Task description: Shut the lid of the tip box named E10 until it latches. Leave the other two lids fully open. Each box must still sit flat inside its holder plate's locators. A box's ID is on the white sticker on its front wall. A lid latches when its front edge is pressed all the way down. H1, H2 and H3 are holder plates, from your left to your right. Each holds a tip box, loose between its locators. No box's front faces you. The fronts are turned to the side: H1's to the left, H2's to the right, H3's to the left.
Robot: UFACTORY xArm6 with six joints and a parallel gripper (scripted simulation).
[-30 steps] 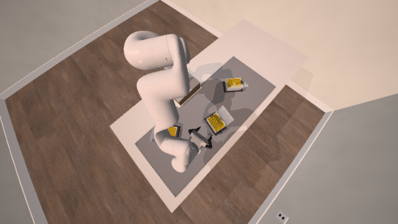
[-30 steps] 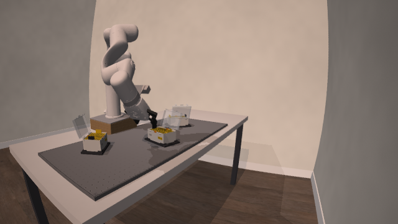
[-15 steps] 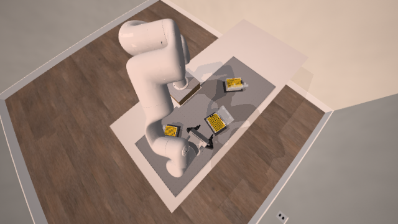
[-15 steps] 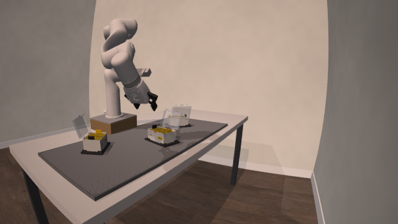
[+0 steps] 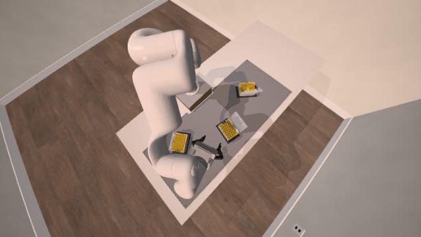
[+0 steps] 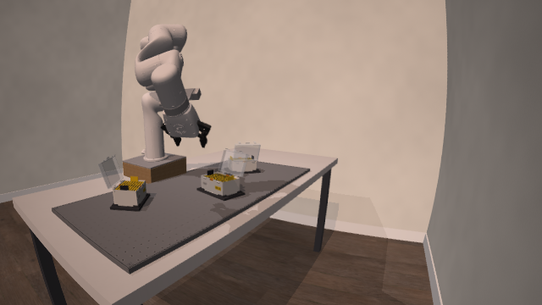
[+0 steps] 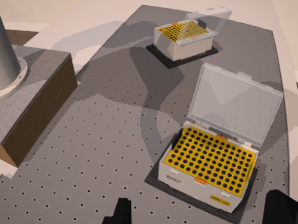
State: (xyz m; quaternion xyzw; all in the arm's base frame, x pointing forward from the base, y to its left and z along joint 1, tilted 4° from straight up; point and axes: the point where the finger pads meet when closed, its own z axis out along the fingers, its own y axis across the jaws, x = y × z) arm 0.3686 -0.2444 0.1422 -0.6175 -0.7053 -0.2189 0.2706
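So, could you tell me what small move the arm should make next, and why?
Probably turn the wrist camera toward one box's front sticker to read its ID. All three lids, on the near box, the middle box and the far box, stand open. No sticker is legible in any view, and the open pincer hangs empty above the mat, touching nothing.

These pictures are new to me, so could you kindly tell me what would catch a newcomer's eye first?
The big white xArm dominates, bent over the grey perforated board from its wooden pedestal. Next come three tip boxes full of yellow tips, all with clear lids raised: the near box, the middle box and the far box. The open gripper hangs in the air above the board, empty.
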